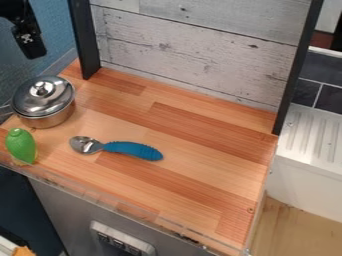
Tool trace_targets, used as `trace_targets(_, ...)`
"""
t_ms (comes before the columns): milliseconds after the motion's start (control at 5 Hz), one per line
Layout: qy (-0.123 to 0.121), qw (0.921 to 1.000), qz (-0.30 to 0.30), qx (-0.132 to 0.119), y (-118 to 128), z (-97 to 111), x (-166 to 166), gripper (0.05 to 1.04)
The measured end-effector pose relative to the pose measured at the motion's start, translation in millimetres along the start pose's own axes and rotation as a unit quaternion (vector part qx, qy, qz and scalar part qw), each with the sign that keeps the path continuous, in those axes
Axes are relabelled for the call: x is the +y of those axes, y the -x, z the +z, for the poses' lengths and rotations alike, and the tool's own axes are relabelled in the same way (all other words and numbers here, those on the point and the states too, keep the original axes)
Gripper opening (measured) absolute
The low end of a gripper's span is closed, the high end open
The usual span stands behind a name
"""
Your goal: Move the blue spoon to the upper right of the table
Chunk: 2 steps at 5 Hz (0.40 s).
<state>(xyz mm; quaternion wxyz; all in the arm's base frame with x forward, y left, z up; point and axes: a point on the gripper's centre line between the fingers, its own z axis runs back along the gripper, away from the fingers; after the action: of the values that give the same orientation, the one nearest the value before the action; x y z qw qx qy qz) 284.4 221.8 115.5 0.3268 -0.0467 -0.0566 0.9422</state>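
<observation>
Camera view: can see the blue spoon [115, 147] lying left of the middle of the tabletop [200, 172]; can make out a short, shiny metal bowl at its left end, then a thick blue handle, gently curved, ridged along the edge, rounded at the tip and slanting down to the right; can see a lidded metal pot [44, 101] up and to the left, with a green toy [21, 146] nearer the front edge; can find the claw [29, 40] at upper left, but cannot tell if wide or narrow.
</observation>
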Motion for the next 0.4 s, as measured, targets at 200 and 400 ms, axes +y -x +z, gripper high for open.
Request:
trace_targets(200,-0.019,0.9998,-0.004,-0.002,0,-12,6,1.001)
trace_targets(400,-0.026,0.9977,-0.06,0.018,14,-5,33,1.001)
